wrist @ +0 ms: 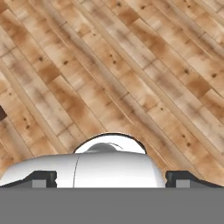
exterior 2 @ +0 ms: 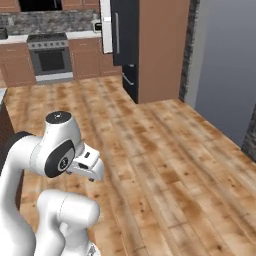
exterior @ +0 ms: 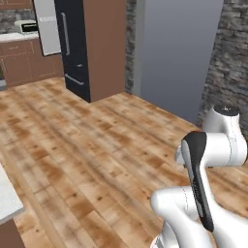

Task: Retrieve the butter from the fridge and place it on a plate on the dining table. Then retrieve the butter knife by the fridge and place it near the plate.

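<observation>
A tall black double-door fridge (exterior: 72, 48) with long grey bar handles stands against the far wall, one pale door swung open, boxed by a brown wood panel (exterior: 104, 46). Knotty wood-plank floor (exterior: 87, 145) spreads between. A white marble-topped table corner (exterior: 7, 196) shows at left. The white arm is folded low over the floor, its gripper (wrist: 112, 179) pointing downward, fingertips spread wide, holding nothing.

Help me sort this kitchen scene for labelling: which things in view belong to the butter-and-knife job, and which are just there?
Belongs to the job:
- fridge, with one door swung open
- end effector, open and empty, over the floor

Just there:
- oven
- wooden cabinets
- plank floor
- stone wall
</observation>
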